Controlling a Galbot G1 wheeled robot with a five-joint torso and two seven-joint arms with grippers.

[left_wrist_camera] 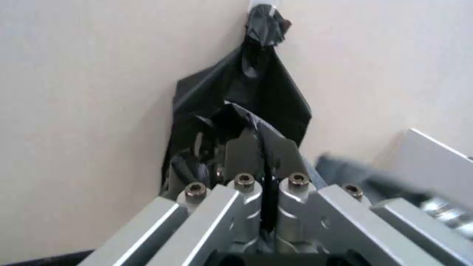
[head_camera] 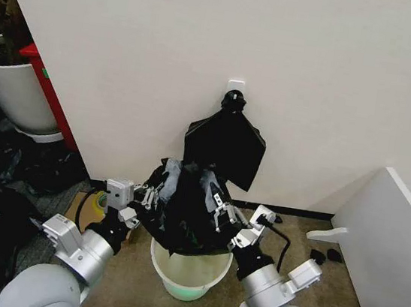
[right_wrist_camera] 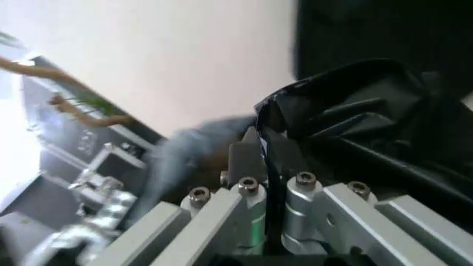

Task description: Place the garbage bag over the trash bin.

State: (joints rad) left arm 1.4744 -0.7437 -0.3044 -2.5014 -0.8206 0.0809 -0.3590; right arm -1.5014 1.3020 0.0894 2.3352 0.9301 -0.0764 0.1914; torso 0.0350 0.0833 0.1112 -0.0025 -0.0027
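Observation:
The crinkled black garbage bag (head_camera: 183, 211) hangs spread between my two grippers, just above the trash bin (head_camera: 188, 274), a white bucket with a pale green base on the floor. My left gripper (head_camera: 151, 194) is shut on the bag's left edge. My right gripper (head_camera: 220, 208) is shut on its right edge. In the left wrist view the fingers (left_wrist_camera: 251, 152) pinch a fold of the bag (left_wrist_camera: 194, 160). In the right wrist view the fingers (right_wrist_camera: 262, 155) clamp the glossy bag (right_wrist_camera: 355, 111). The bag covers the back of the bin's rim.
A flat fan-shaped bundle of black bags (head_camera: 225, 145) hangs from a wall hook above the bin. A large white pot (head_camera: 12, 94) with a red-edged board (head_camera: 47, 91) stands at left. A white panel (head_camera: 390, 246) leans at right. A tape roll (head_camera: 92, 205) lies on some cardboard.

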